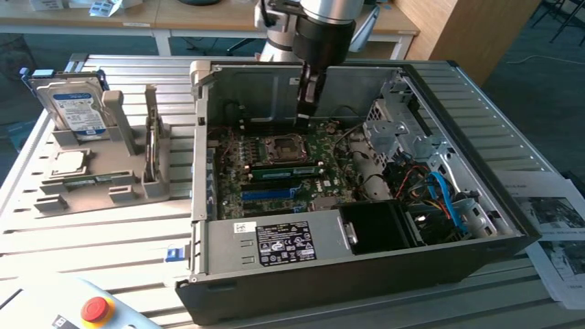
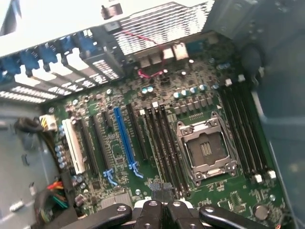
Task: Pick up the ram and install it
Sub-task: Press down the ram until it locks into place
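Note:
My gripper (image 1: 303, 122) hangs inside the open computer case (image 1: 366, 271), over the far part of the motherboard (image 1: 274, 185) near the empty processor socket (image 1: 279, 146). Its dark fingers are shut, and I see nothing between them. In the wrist view the fingertips (image 2: 162, 193) stand over the end of the long black memory slots (image 2: 162, 143) beside the socket (image 2: 206, 150). A long green stick that looks like the ram (image 1: 285, 167) lies in a slot just in front of the socket in the exterior view. I cannot tell how deep it sits.
A grey holder (image 1: 128, 188) on the exterior view's left carries a blue-labelled hard drive (image 1: 78, 110) and a square silver chip (image 1: 71, 161). The case walls, the drive cage (image 1: 402, 127), the grey power supply (image 1: 283, 243) and blue cables (image 1: 448, 199) ring the board. A red button (image 1: 96, 308) sits at the front.

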`<state>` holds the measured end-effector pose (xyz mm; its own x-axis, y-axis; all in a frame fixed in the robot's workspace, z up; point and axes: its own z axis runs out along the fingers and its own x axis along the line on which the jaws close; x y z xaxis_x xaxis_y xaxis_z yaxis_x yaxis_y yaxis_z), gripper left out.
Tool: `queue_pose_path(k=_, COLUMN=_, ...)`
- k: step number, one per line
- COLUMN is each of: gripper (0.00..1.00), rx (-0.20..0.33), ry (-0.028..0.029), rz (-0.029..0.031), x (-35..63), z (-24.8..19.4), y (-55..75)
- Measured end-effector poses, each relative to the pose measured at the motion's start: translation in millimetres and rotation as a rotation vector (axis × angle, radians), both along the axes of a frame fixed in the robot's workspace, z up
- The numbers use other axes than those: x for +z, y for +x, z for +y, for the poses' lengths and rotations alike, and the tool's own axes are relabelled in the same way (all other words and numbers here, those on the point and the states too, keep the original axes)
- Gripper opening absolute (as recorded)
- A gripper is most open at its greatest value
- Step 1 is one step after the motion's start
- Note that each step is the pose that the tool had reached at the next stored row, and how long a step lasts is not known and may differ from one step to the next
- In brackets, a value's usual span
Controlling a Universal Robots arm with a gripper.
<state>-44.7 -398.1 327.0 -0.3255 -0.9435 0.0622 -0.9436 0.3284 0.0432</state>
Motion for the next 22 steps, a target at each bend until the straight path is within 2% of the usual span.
queue_pose_path(k=22, gripper=0.10, rx=-0.401, ry=0.0000, rz=0.0000, x=-0.9, z=0.0, y=0.0)
